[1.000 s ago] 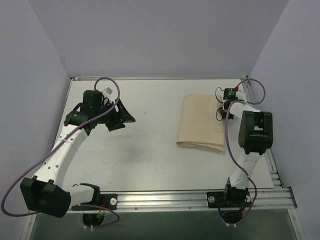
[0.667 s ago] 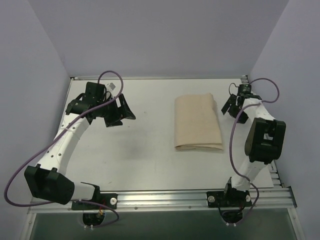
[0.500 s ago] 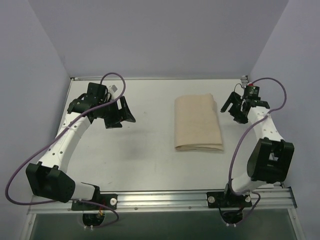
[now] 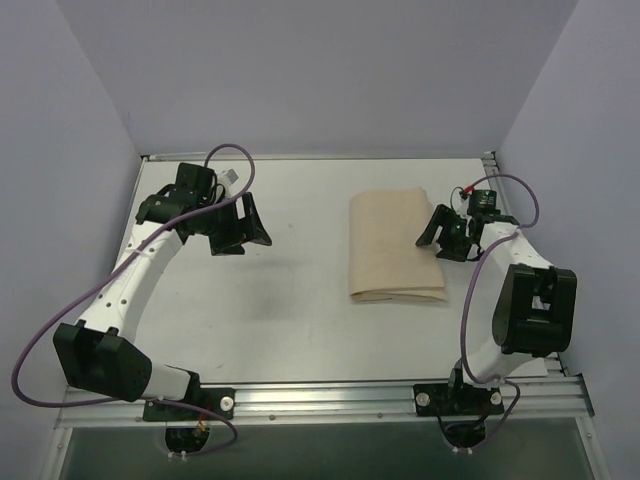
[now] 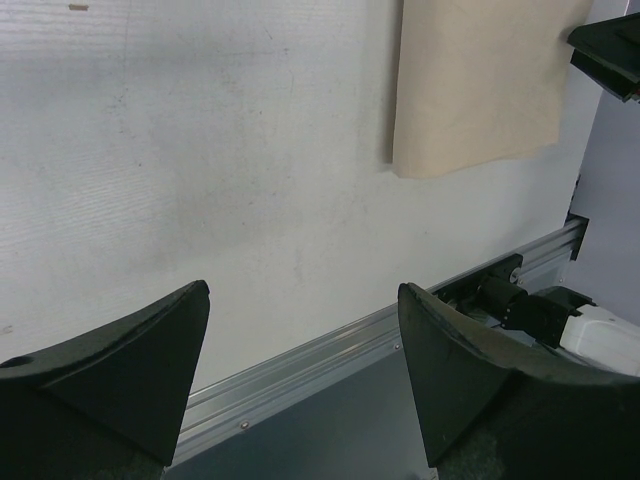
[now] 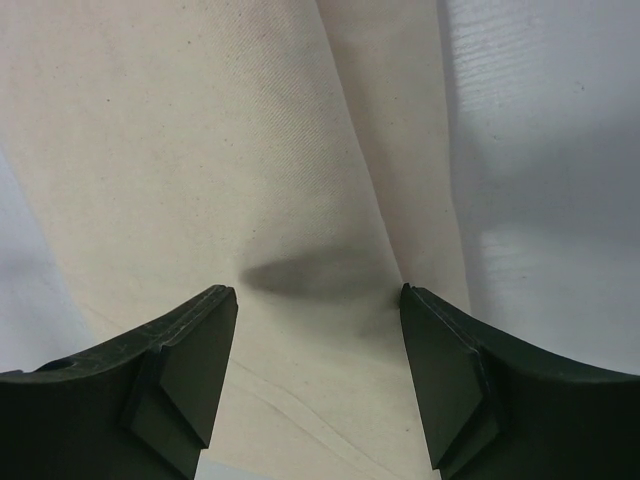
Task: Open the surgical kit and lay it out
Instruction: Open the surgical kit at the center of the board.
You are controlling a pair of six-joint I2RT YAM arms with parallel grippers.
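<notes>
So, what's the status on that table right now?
Left tool open, empty, away from the cloth wrap. Right tool open, over the wrap's right edge. Wrap folded, not yet opened. Nothing blocking it.

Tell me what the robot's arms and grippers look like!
The left arm and right arm are white tubes with chunky black joints. A purple cable loops along each. The left gripper and right gripper each have two black wedge-shaped fingers.

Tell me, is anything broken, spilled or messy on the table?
Nothing stands out. The cloth wrap lies flat and neatly folded, with no tears or stains showing. The right claw is open above its right edge, and the left claw is open over the bare table, far from the cloth.
</notes>
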